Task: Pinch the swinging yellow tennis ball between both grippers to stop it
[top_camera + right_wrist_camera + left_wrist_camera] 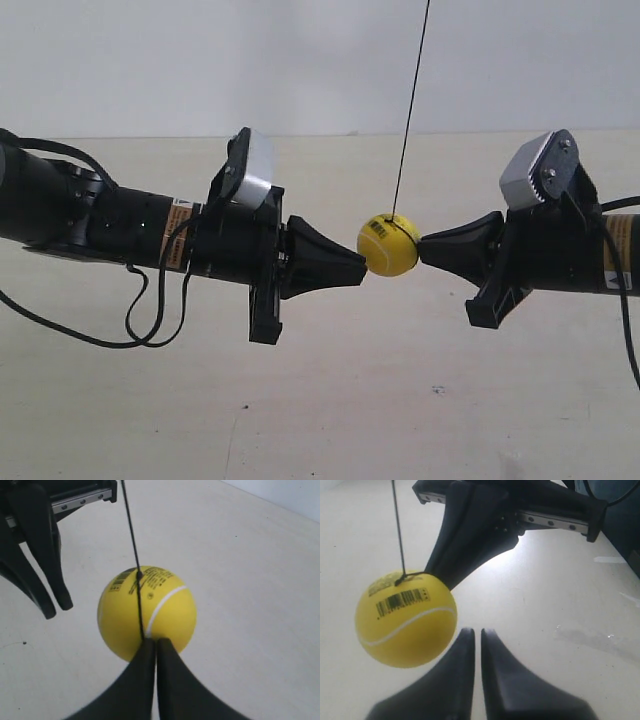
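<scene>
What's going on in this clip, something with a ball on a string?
Two robot arms are trying to trap a yellow ball, hanging on a thin string, between their closed tips. The right gripper has its tip pressed against one side of the ball. The left gripper is close on the opposite side, but the ball sits off to one side of its tip, and contact there is unclear. The ball does not look squarely pinched yet.

Pale cream tabletop (330, 420); tiny dark speck (435, 389) on it.
</scene>
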Motion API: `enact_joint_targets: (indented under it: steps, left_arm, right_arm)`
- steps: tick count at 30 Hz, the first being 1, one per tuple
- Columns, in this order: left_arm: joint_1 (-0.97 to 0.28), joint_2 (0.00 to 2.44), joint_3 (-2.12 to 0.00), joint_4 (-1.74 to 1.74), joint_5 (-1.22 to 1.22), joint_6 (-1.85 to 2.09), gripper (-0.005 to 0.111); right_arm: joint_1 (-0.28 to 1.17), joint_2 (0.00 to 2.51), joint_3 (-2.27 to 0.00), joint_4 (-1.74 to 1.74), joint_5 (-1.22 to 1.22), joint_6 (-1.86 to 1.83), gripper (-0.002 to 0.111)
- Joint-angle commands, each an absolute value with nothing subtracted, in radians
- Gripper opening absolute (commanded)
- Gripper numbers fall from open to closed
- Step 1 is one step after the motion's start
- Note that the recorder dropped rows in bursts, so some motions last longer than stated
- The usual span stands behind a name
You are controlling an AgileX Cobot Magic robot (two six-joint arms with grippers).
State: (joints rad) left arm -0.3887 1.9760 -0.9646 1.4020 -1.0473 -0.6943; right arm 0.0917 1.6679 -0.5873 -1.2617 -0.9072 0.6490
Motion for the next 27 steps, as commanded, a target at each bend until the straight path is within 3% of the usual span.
enact_joint_targets:
  steps: [1, 8, 27]
  left_arm:
    - [-0.394, 1.977, -0.972, 1.395, -1.03, -0.694, 0.005]
    - [-0.394, 1.977, -0.972, 1.368, -0.926, -0.694, 0.005]
    - [-0.394, 1.977, -0.972, 1.306, -0.919, -0.677, 0.005]
  right_arm:
    - [0.09, 1.667, -0.593, -1.268, -0.919, 0.648, 0.0]
    - [0.09, 1.667, -0.593, -1.266, -0.919, 0.642, 0.0]
    - [0.09, 1.667, -0.593, -1.264, -0.924, 0.652, 0.0]
